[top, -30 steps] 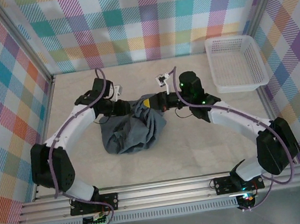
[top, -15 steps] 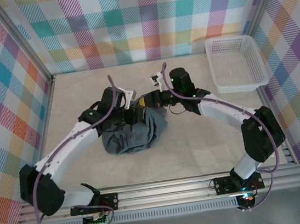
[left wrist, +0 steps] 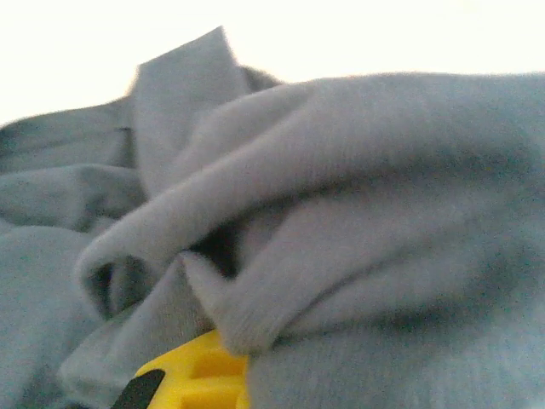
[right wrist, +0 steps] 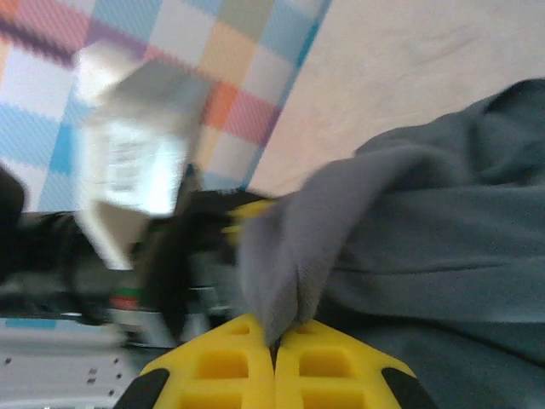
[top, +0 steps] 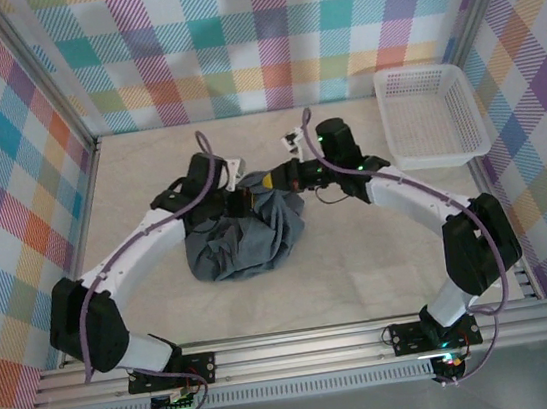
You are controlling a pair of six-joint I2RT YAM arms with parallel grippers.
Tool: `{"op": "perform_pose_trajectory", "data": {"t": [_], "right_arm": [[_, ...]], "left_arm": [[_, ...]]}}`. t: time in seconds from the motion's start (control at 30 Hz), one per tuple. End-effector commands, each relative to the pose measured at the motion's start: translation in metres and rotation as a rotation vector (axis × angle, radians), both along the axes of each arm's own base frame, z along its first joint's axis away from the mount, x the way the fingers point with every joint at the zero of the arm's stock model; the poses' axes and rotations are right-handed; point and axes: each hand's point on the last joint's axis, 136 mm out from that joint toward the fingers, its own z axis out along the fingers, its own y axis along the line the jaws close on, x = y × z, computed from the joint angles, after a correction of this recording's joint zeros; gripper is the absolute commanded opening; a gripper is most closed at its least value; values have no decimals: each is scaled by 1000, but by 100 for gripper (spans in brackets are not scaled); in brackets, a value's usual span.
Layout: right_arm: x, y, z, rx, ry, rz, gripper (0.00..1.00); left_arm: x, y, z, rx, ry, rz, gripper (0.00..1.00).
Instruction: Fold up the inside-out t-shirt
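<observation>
The inside-out t-shirt [top: 243,241] lies bunched in a slate blue-grey heap at the middle of the table. My left gripper [top: 242,202] is at the heap's far edge. In the left wrist view, folds of the t-shirt [left wrist: 341,196] cover its jaws, with one yellow finger [left wrist: 192,379] showing under a fold; it is shut on that cloth. My right gripper [top: 272,179] is just right of the left one. Its yellow fingers [right wrist: 226,366] are pressed together on a raised fold of the t-shirt [right wrist: 298,247].
A white mesh basket [top: 434,158] stands at the far right corner. Checked walls close in the table on three sides. My left arm's wrist [right wrist: 102,256] sits just left of the right gripper. Bare table lies to the left and in front of the heap.
My left arm swung in from the left to the heap's far edge, and its jaws closed on the cloth. The right gripper kept its grip and shifted only slightly.
</observation>
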Motion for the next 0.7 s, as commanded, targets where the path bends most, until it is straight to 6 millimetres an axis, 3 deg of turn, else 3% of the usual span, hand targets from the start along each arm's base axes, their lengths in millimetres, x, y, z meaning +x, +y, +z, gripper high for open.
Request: {"op": "perform_pose_trajectory", "data": {"t": [0.0, 0.03, 0.1, 0.2, 0.27, 0.33, 0.47, 0.53, 0.67], "right_arm": [[35, -50, -64, -153, 74, -111, 0], [38, -53, -77, -189, 84, -91, 0], [32, -46, -82, -185, 111, -14, 7], [23, -41, -57, -116, 93, 33, 21], [20, -51, -46, -152, 36, -25, 36], [16, -68, -37, -199, -27, -119, 45], [-2, -89, -22, -247, -99, -313, 46], [-16, -80, -16, -243, -58, -340, 44], [-47, -27, 1, -98, 70, -294, 44]], "left_arm": [[-29, -31, 85, -424, 52, -155, 0], [-36, -36, 95, -479, 77, -179, 0], [-47, -40, 102, -544, 125, -202, 0], [-51, -38, 104, -546, 123, -196, 0], [-49, -37, 99, -531, 128, -185, 0], [-46, -39, 95, -527, 144, -185, 0], [-36, -42, 90, -519, 161, -171, 0], [-33, -43, 91, -512, 161, -173, 0], [-27, -45, 88, -499, 168, -165, 0]]}}
